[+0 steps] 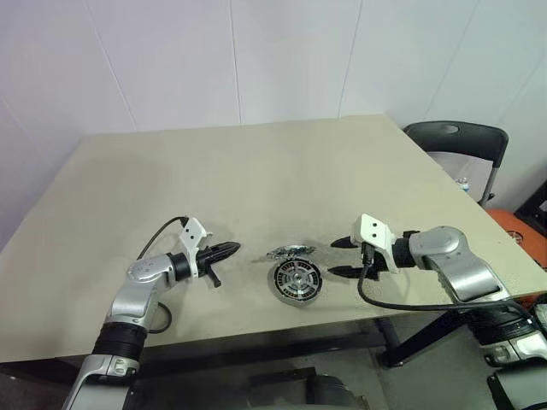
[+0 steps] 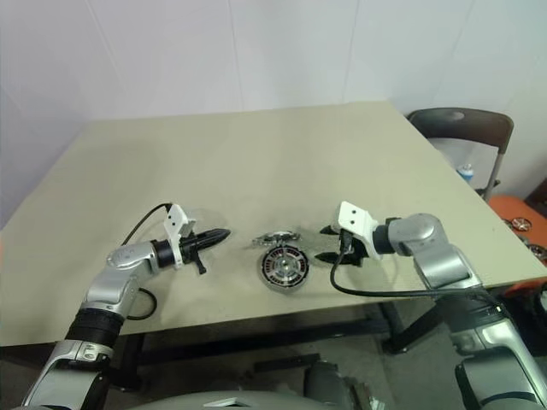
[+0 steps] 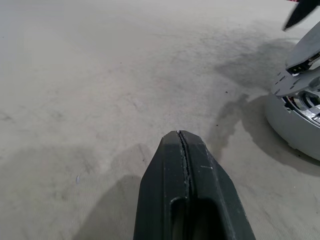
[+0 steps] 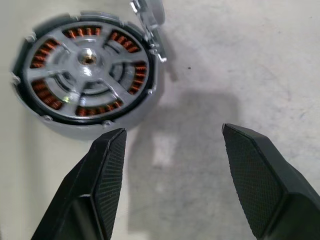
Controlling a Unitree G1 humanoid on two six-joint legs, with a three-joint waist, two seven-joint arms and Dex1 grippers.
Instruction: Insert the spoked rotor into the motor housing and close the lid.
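**Rotor and housing lie between two empty grippers**

White walls back a wide beige table (image 1: 256, 171), with a dark chair (image 1: 457, 141) off its far right corner. Near the front edge sits the motor housing (image 1: 297, 283), a thick ring with copper windings showing between silver spokes; whether the spoked rotor already sits in it I cannot tell. A thin silvery disc (image 1: 289, 251), maybe the lid, lies tilted against its rim at about twelve o'clock. Well apart at nine o'clock of the housing rests the left gripper (image 1: 229, 250), its jaws pressed together on nothing. Close by at three o'clock the right gripper (image 1: 349, 258) stands with jaws apart, empty, aimed toward the housing. Judging from this, the tilted disc could slide off or jam crooked if one finger nudges the rim, since nothing steadies the housing against a push.
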